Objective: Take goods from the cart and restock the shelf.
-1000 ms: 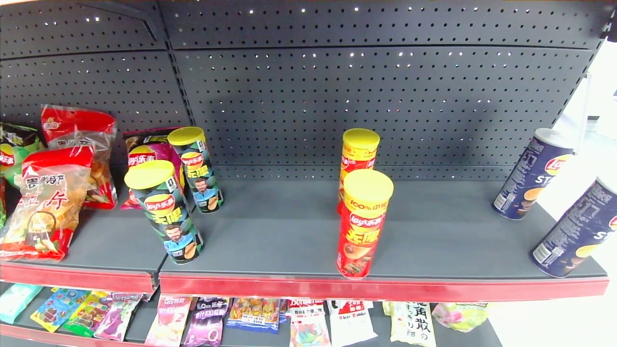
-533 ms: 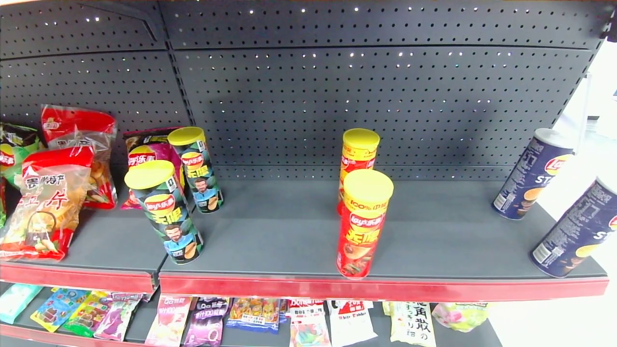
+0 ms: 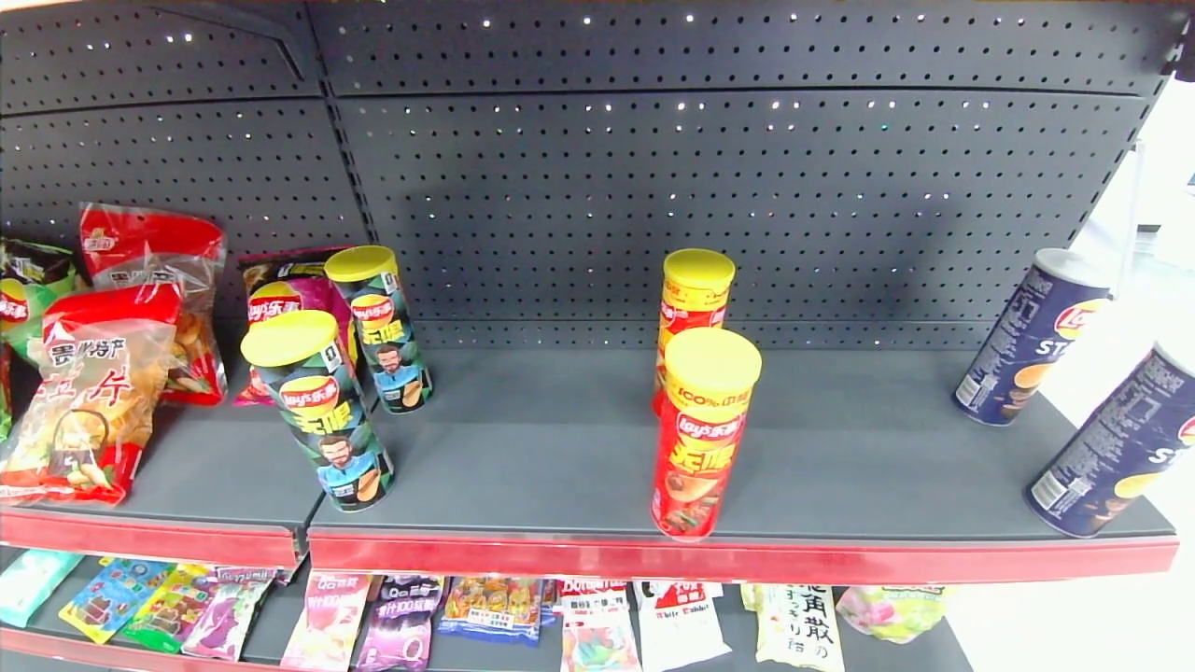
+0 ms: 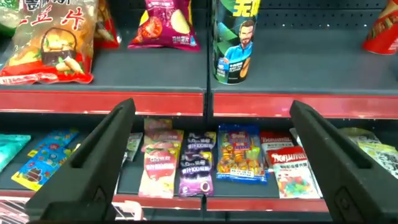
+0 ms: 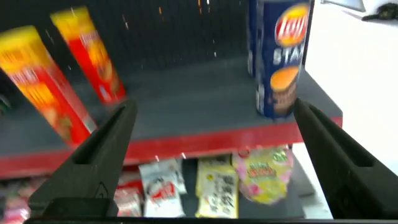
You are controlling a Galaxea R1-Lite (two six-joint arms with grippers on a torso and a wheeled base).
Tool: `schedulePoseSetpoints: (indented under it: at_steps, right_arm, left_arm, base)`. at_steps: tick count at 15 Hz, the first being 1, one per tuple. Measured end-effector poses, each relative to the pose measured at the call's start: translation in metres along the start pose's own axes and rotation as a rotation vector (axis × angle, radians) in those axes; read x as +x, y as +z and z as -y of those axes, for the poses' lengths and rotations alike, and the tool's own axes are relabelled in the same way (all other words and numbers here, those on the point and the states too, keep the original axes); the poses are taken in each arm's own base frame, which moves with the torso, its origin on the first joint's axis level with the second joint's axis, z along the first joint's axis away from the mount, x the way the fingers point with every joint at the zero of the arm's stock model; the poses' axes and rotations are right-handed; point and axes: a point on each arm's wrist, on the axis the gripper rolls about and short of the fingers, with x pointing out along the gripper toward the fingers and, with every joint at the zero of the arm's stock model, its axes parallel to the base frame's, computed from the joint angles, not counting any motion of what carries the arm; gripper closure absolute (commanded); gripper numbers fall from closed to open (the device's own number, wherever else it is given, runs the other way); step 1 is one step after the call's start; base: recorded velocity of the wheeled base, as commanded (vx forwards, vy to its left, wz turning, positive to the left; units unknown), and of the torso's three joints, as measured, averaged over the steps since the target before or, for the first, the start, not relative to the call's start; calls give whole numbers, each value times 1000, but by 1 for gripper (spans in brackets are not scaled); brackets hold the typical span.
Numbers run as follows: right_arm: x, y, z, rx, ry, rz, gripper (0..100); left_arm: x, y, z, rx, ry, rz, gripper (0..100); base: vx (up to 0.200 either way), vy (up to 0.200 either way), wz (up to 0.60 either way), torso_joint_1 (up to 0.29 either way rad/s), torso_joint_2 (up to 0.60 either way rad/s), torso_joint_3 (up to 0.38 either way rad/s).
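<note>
Head view first: the shelf (image 3: 560, 448) was a dark board with a red front lip, and the goods stood in loose groups along it. Two dark green cans with yellow lids stood toward the left, the front green can (image 3: 317, 411) near the lip and the back green can (image 3: 378, 327) closer to the pegboard. Around the middle, the front red can (image 3: 705, 434) stood right at the lip with the back red can (image 3: 695, 289) just behind it. Two navy cans (image 3: 1032, 336) stood at the far right end, one behind the other. Snack bags (image 3: 93, 392) leaned at the far left, and a lower shelf held flat candy packets (image 3: 597, 625). In the left wrist view, the left tool (image 4: 211, 109) was spread wide with nothing between its fingers (image 4: 99, 162), held out in front of the red lip, facing the front green can (image 4: 235, 40) and the snack bags (image 4: 50, 40), with the candy packets (image 4: 239, 155) below. In the right wrist view, the right tool (image 5: 214, 107) was spread wide too, gripping nothing, sitting in front of the shelf between the red cans (image 5: 43, 81) on one side and the navy cans (image 5: 283, 56) on the other, with more packets (image 5: 267, 174) on the level underneath.
</note>
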Motion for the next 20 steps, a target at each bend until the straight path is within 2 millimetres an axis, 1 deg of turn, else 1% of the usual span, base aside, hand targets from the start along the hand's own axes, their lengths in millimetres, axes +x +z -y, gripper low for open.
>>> schedulePoseSetpoints:
  at_steps: [1, 2, 3, 4, 5, 7, 8, 9, 11, 13, 15, 18, 20]
  right_arm:
    - [7, 32, -6, 8, 49, 22, 0]
    - [18, 60, -13, -6, 116, 18, 0]
    - [36, 85, -19, -26, 196, -7, 0]
    - [55, 103, -26, -44, 266, -31, 0]
    - [76, 118, -33, -51, 334, -63, 0]
    - [120, 139, -58, -48, 515, -124, 0]
    - [137, 141, -69, -43, 575, -160, 0]
    - [151, 137, -82, -38, 632, -210, 0]
    - [170, 118, -101, -38, 675, -314, 0]
    - [185, 94, -118, -63, 630, -414, 0]
    - [197, 75, -129, -59, 573, -493, 0]
    - [216, 47, -141, -71, 489, -591, 0]
    - [230, 35, -145, -68, 438, -600, 0]
  left_arm:
    - [0, 0, 0, 0, 0, 0, 0]
    - [0, 0, 0, 0, 0, 0, 0]
    - [0, 0, 0, 0, 0, 0, 0]
    - [0, 0, 0, 0, 0, 0, 0]
    - [0, 0, 0, 0, 0, 0, 0]
    - [0, 0, 0, 0, 0, 0, 0]
    - [0, 0, 0, 0, 0, 0, 0]
    - [0, 0, 0, 0, 0, 0, 0]
    - [0, 0, 0, 0, 0, 0, 0]
    - [0, 0, 0, 0, 0, 0, 0]
    - [0, 0, 0, 0, 0, 0, 0]
    - [0, 0, 0, 0, 0, 0, 0]
    - [0, 0, 0, 0, 0, 1, 0]
  base:
    - [0, 0, 0, 0, 0, 0]
    - [0, 0, 0, 0, 0, 0]
    - [0, 0, 0, 0, 0, 0]
    - [0, 0, 0, 0, 0, 0]
    - [0, 0, 0, 0, 0, 0]
    - [0, 0, 0, 0, 0, 0]
    - [0, 0, 0, 0, 0, 0]
    - [0, 0, 0, 0, 0, 0]
    - [0, 0, 0, 0, 0, 0]
    - [0, 0, 0, 0, 0, 0]
    - [0, 0, 0, 0, 0, 0]
    - [0, 0, 0, 0, 0, 0]
    - [0, 0, 0, 0, 0, 0]
